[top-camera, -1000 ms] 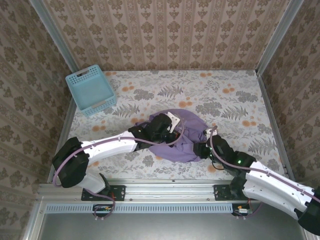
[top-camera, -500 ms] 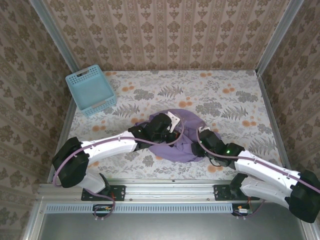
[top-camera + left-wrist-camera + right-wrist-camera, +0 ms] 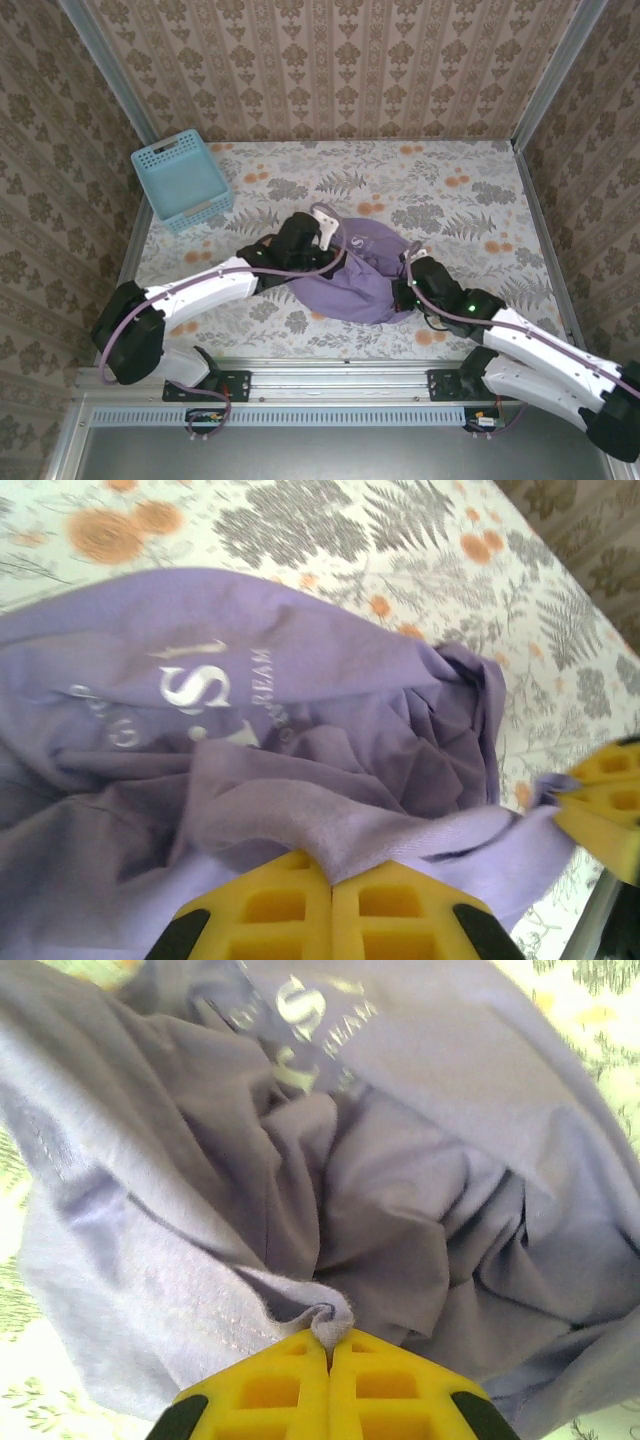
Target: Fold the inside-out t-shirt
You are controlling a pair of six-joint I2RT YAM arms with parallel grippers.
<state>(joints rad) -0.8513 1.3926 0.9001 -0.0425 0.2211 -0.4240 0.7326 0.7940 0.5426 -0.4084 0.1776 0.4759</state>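
The inside-out t-shirt [image 3: 362,272] is a crumpled lavender heap at the table's middle front. White lettering [image 3: 356,240] shows on its upper face. My left gripper [image 3: 330,255] is at the heap's left side, shut on a raised fold of the cloth [image 3: 340,830]; in the left wrist view the left gripper [image 3: 330,882] pinches that fold between its yellow fingers. My right gripper [image 3: 408,280] is at the heap's right edge. In the right wrist view the right gripper [image 3: 328,1345] is shut on a small curled hem of the t-shirt [image 3: 430,1210].
A light-blue lattice basket [image 3: 182,180] stands at the back left corner of the floral table [image 3: 450,190]. Patterned walls close in the back and both sides. The right gripper's yellow fingers [image 3: 605,800] show at the right edge of the left wrist view.
The right gripper closed on the shirt's right edge. The left gripper moved back and left with its fold, pulling the cloth up so the white lettering now shows.
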